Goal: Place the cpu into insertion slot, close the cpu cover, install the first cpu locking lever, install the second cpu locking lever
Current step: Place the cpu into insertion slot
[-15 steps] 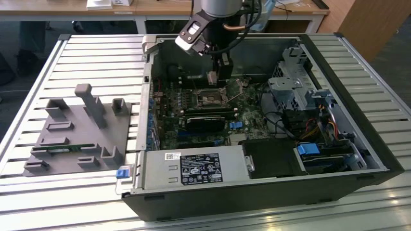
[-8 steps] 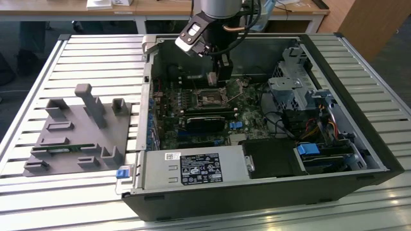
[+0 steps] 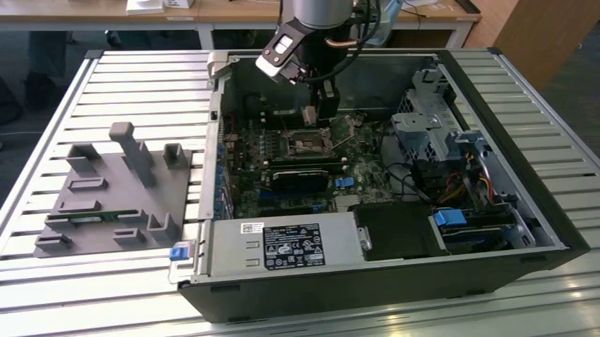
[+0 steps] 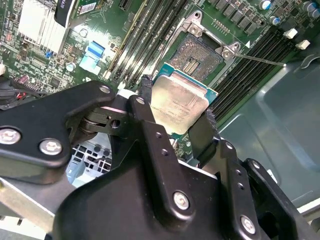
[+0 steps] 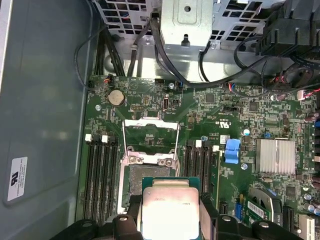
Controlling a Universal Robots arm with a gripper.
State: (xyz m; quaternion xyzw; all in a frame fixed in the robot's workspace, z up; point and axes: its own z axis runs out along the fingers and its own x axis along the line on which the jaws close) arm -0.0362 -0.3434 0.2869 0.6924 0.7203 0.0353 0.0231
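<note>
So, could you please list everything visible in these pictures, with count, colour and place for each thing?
table: one, silver, slatted, under everything
computer case: one, black, open, on the table
fixture block: one, grey, on the table, at the exterior view's left of the case
power supply: one, grey, inside the case
motherboard: one, green, inside the case
insertion slot: one, dark centre, on the motherboard, empty
cpu cover: one, silver, swung open beside the slot
memory slots: several, black, either side of the slot
coin battery: one, silver, on the motherboard
heatsink: one, silver, on the motherboard
cpu: one, silvery-grey, above the slot
gripper: one, black, shut on the cpu
</note>
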